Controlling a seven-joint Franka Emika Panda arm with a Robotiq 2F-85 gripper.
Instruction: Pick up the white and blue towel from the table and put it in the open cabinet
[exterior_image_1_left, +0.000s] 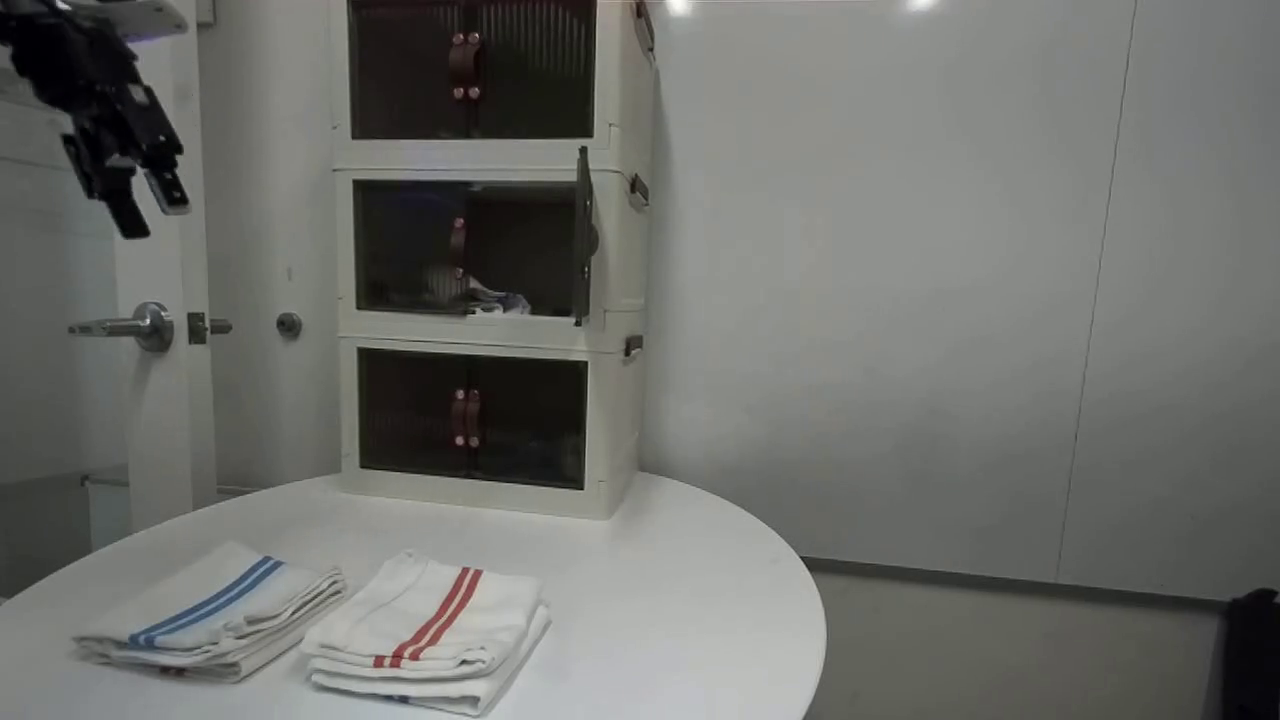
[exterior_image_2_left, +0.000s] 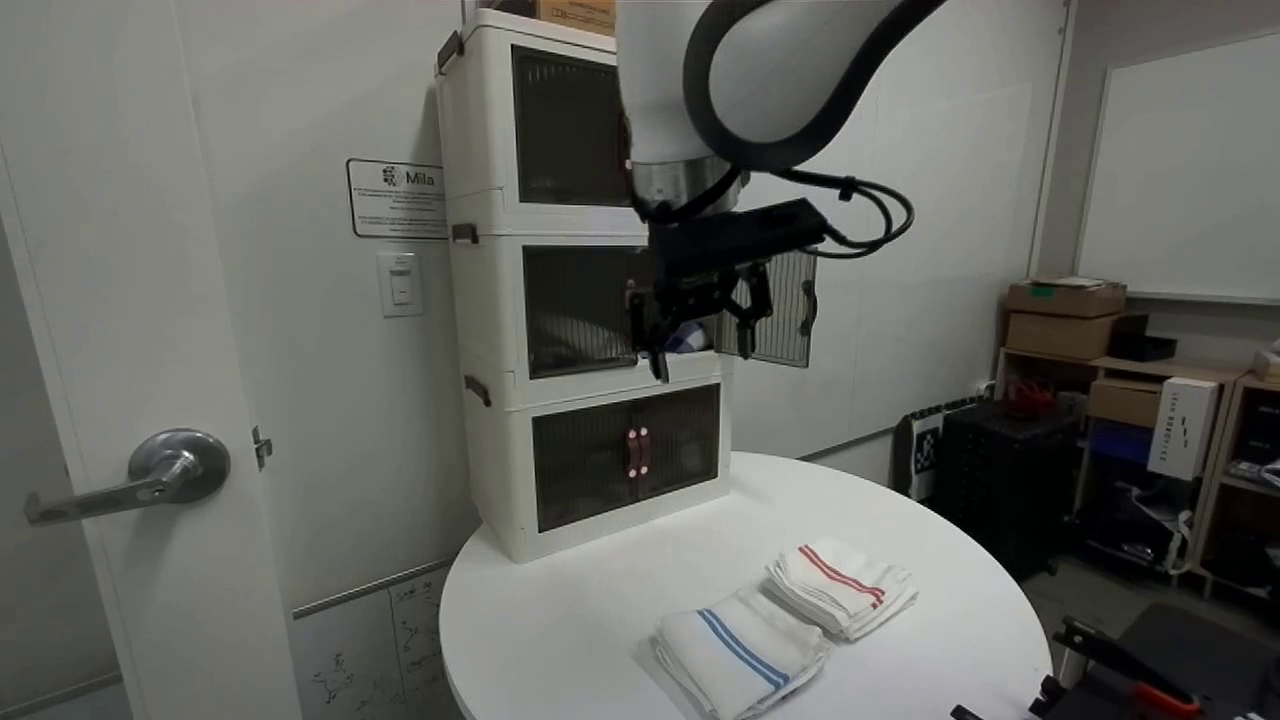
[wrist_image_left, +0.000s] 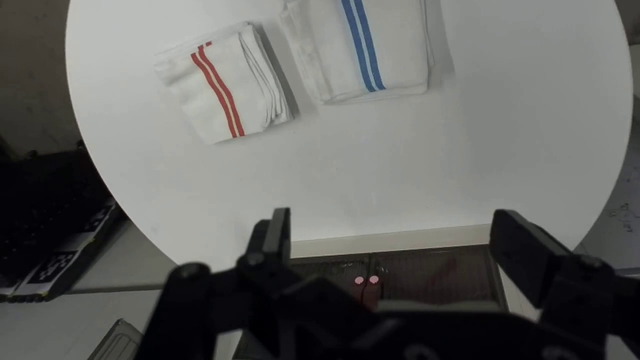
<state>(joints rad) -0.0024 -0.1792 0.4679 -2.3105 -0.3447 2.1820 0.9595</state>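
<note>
The white and blue towel (exterior_image_1_left: 210, 610) lies folded on the round white table (exterior_image_1_left: 690, 620), at the near left in an exterior view. It also shows in an exterior view (exterior_image_2_left: 735, 650) and at the top of the wrist view (wrist_image_left: 370, 50). The cabinet (exterior_image_1_left: 622, 250) is the middle unit of the tower; its right door stands open and its left door is shut. A crumpled white and blue cloth (exterior_image_1_left: 497, 300) lies inside it. My gripper (exterior_image_2_left: 703, 366) is open and empty, high above the table and in front of the cabinet. Its fingers are wide apart in the wrist view (wrist_image_left: 392, 212).
A folded white towel with red stripes (exterior_image_1_left: 430, 620) lies beside the blue-striped one. The open cabinet door (exterior_image_2_left: 785, 308) juts outward near the gripper. Dark-fronted units stand above (exterior_image_1_left: 540, 70) and below (exterior_image_1_left: 530, 420). A door with a lever handle (exterior_image_2_left: 180, 470) stands beside the table.
</note>
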